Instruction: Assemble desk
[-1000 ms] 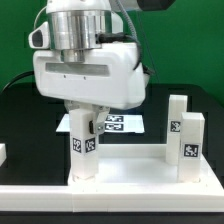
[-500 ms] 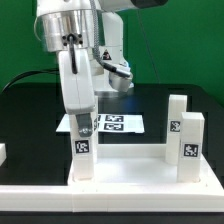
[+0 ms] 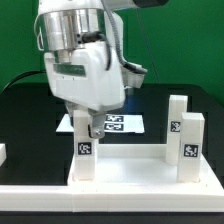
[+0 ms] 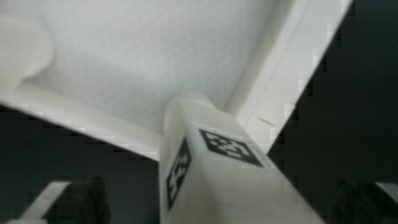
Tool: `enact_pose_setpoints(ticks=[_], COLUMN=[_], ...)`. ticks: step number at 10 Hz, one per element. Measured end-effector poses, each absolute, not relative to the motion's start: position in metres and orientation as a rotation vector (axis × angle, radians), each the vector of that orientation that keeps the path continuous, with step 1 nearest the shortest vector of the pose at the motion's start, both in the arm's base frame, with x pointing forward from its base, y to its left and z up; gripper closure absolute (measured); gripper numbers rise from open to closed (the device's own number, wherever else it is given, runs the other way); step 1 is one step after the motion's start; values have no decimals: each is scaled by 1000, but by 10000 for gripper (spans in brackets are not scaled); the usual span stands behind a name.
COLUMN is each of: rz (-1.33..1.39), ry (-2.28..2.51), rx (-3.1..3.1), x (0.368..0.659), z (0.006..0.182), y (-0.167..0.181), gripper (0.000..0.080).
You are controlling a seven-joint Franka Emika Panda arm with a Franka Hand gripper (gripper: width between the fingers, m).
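Hand (image 3: 89, 128) is now seen spread wide round the leg (image 3: 85, 152) directly beneath it, where a sec ago it was clamped. Leg is left upright in the desk top's (image 3: 140, 170) corner socket w/ two more legs (image 3: 183, 135) well off to the side, so this leg is judged seated; others are prob. fitted too.

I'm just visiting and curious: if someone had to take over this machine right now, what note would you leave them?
Pincer: open, straddling the top of a leg, holding nothing.
Tabletop: lies with its raised rim up, at the front of the table.
That leg stands upright in the corner on the exterior view's left; one more stands behind it and two more legs stand at the right.
Marker board lies behind.
Done: four legs seen standing.
Left: no further leg to place; all four stand.
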State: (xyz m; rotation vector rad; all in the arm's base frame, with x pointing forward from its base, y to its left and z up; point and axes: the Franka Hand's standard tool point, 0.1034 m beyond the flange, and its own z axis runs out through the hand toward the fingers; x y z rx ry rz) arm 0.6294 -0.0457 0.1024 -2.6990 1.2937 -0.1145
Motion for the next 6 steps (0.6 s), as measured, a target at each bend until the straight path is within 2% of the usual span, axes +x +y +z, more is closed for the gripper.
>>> enact_pose_setpoints(ticks=[4, 6], rz=[-141, -125], ry=[947, 394], rx=[-2872, -3075], x=[629, 633], z=[102, 107], y=[-48, -43], gripper=[151, 151])
